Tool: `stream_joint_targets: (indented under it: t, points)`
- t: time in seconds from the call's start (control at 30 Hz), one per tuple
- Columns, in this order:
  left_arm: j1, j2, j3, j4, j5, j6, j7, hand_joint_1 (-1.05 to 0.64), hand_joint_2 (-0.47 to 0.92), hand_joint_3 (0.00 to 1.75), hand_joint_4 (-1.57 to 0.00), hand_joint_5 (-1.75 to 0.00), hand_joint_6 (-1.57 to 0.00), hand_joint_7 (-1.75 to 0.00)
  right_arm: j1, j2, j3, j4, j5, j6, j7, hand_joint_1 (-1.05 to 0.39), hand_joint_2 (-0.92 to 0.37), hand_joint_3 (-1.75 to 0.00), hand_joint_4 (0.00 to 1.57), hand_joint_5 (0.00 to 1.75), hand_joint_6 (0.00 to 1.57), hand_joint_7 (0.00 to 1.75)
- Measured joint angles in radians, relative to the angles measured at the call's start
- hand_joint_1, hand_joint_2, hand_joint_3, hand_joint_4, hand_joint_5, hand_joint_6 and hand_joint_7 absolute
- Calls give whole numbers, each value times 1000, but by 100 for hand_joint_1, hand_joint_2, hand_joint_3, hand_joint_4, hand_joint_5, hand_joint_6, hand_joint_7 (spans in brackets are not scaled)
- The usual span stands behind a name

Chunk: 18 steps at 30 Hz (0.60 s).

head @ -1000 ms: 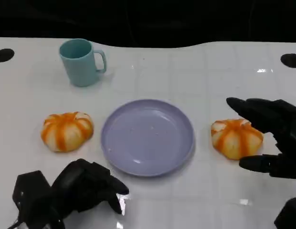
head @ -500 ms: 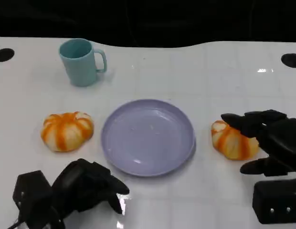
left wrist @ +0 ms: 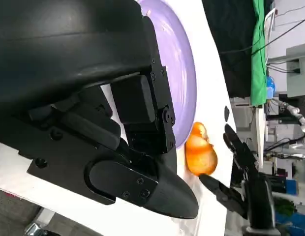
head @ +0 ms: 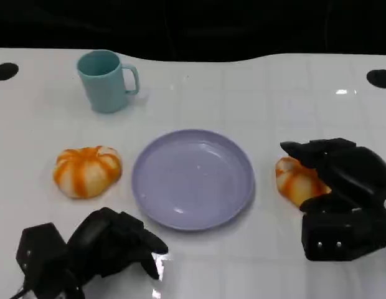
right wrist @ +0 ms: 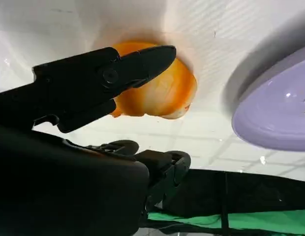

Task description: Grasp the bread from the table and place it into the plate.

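Note:
An orange-and-white striped bread (head: 294, 180) lies on the white table just right of the purple plate (head: 193, 180). My right hand (head: 342, 187) reaches over it, fingers across its top and thumb below its near side, the bread between them on the table. In the right wrist view one finger (right wrist: 108, 73) crosses the bread (right wrist: 162, 93) beside the plate (right wrist: 275, 113). The left wrist view shows that right hand (left wrist: 246, 187) spread around the bread (left wrist: 199, 155). My left hand (head: 93, 252) rests curled near the table's front left, holding nothing.
A second striped bread (head: 87, 171) sits left of the plate. A teal cup (head: 107, 81) stands at the back left. Dark round holes (head: 5, 71) mark the table's far corners. Behind the table's far edge it is black.
My right hand has moved left and down over the right bread, now covering much of it. The left hand, plate, cup and other bread have not moved.

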Motion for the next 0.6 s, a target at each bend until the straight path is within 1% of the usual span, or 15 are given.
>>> stream_joint_targets:
  t: [0.07, 0.1, 0.2, 0.3, 0.4, 0.47, 0.57, 0.6]
  points:
    - [0, 0, 0, 0, 0, -1, 0, -105, 92, 7, -128, -96, -157, -7, -24, 12, 10, 57, 3, -8, -19, -60, -91, -2, 29, 16, 28, 2]
    - [0, 0, 0, 0, 0, -2, 0, -105, 92, 7, -128, -95, -157, -7, -36, 19, 16, 89, 5, -11, -26, -58, -92, -3, 33, 17, 30, 3]
    - [2, 0, 0, -1, 0, -2, 0, -105, 92, 7, -128, -95, -157, -7, -65, 33, 32, 167, 20, -25, -53, -54, -92, -5, 39, 19, 35, 4]
    - [6, 0, 0, -6, 0, -2, 0, -105, 92, 6, -128, -95, -157, -7, -87, 45, 41, 223, 29, -42, -79, -48, -92, -9, 46, 20, 41, 5]
    - [15, 0, 0, -17, -3, -1, -2, -105, 92, 5, -128, -94, -157, -7, -99, 51, 43, 264, 43, -46, -90, -45, -92, -9, 51, 22, 46, 7]
    - [17, 0, 0, -24, -3, 0, -2, -105, 92, 5, -128, -94, -157, -7, -103, 51, 44, 273, 47, -50, -96, -41, -92, -5, 58, 23, 54, 7]
    - [17, 0, 0, -32, -3, 1, -2, -105, 92, 5, -128, -94, -157, -7, -103, 51, 44, 284, 63, -55, -106, -39, -92, -4, 61, 24, 58, 7]
    - [17, 0, 0, -32, -3, 2, -2, -105, 92, 5, -128, -94, -157, -7, -103, 51, 44, 286, 64, -56, -109, -30, -92, -5, 71, 46, 73, 7]
